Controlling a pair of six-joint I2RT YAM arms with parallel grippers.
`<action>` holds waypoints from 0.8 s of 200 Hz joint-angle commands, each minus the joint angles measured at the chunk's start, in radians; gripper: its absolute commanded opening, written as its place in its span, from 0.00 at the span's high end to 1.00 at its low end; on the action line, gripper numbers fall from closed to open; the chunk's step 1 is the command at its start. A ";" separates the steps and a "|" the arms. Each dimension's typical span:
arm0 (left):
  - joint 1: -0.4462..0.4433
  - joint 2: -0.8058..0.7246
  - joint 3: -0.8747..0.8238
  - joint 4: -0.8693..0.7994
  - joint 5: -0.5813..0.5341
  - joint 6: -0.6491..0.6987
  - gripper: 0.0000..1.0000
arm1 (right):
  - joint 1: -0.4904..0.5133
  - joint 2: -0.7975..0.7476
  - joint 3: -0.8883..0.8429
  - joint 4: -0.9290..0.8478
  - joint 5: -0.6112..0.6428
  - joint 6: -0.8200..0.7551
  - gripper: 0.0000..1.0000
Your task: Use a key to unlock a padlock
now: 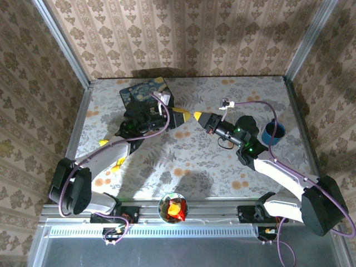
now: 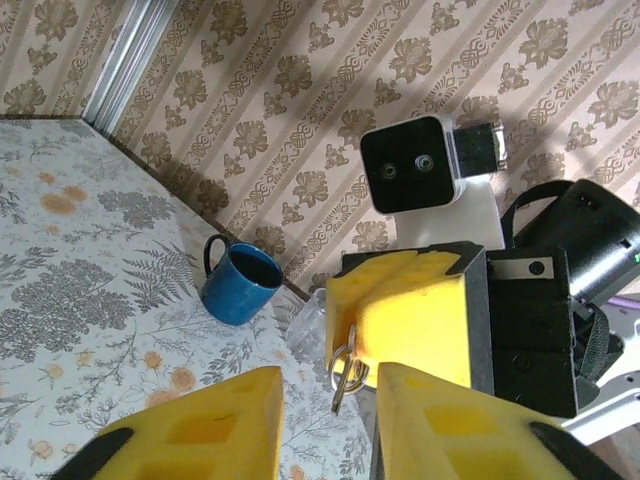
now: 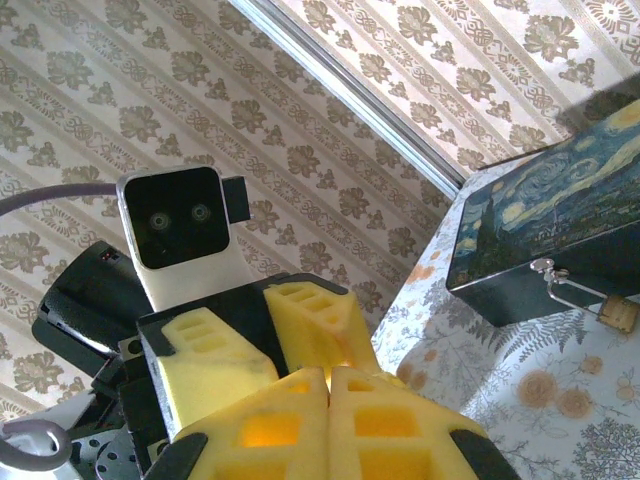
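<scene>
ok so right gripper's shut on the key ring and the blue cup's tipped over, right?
No: the blue cup stands upright, per the left wrist view. The right gripper is shut on the key ring.

No legible text, label, brand, number or sign on any surface

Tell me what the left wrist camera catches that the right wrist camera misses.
Left wrist: a blue cup and a key dangling from the shut right hand. Right wrist: the dark blue painted box with the padlock at its latch. Both: patterned wallpaper and the floral table.
</scene>
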 commanded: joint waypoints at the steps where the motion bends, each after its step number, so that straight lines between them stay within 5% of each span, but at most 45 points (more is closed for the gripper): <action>1: -0.005 0.019 0.029 0.067 0.024 -0.022 0.73 | -0.001 0.003 0.002 0.034 0.010 0.015 1.00; 52: -0.005 0.032 0.034 0.080 0.033 -0.029 0.85 | 0.000 0.004 0.004 0.031 0.005 0.015 1.00; 151: -0.005 0.034 0.035 0.082 0.035 -0.025 0.85 | 0.007 0.021 0.010 0.028 -0.002 0.019 1.00; 160: -0.005 0.035 0.038 0.081 0.038 -0.025 0.91 | 0.008 0.023 0.011 0.028 -0.002 0.020 1.00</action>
